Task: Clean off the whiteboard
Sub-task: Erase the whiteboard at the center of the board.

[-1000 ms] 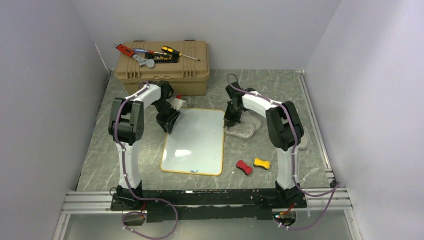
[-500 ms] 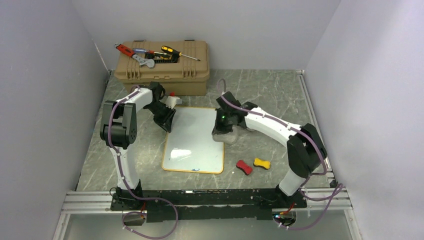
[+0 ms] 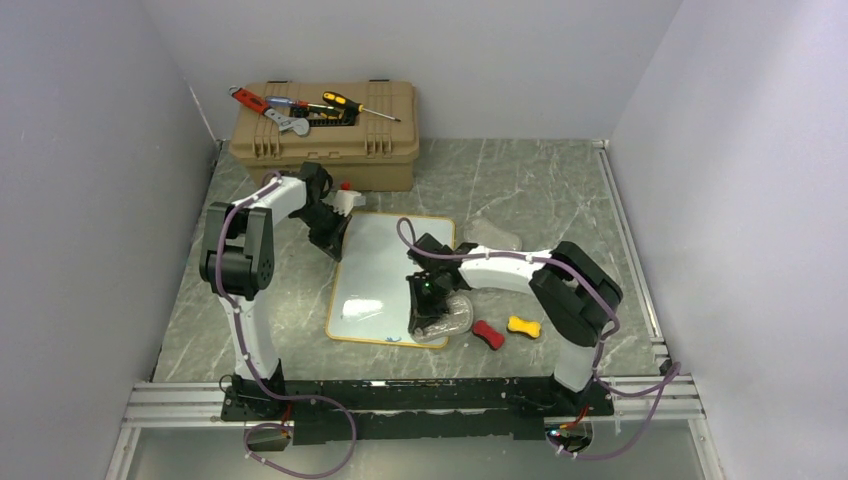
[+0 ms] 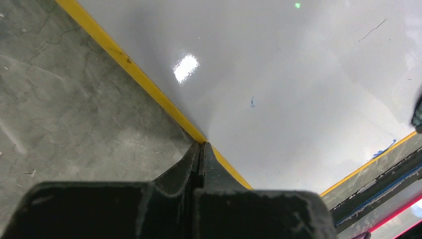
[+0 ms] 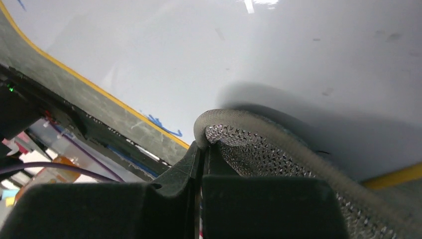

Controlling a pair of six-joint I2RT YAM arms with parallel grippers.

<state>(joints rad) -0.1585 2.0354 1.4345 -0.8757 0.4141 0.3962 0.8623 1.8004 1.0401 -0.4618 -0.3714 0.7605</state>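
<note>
My right gripper point(image 5: 201, 149) pinches a gray mesh pad point(image 5: 249, 147) on the whiteboard point(image 3: 385, 270), low in the middle of the top view. My left gripper point(image 4: 201, 148), fully closed, sits at its yellow edge.

Bright overhead light, glare on the whiteboard point(image 4: 278, 84)

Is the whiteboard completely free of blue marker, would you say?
No, blue marker traces show on the whiteboard near its edge.
</note>
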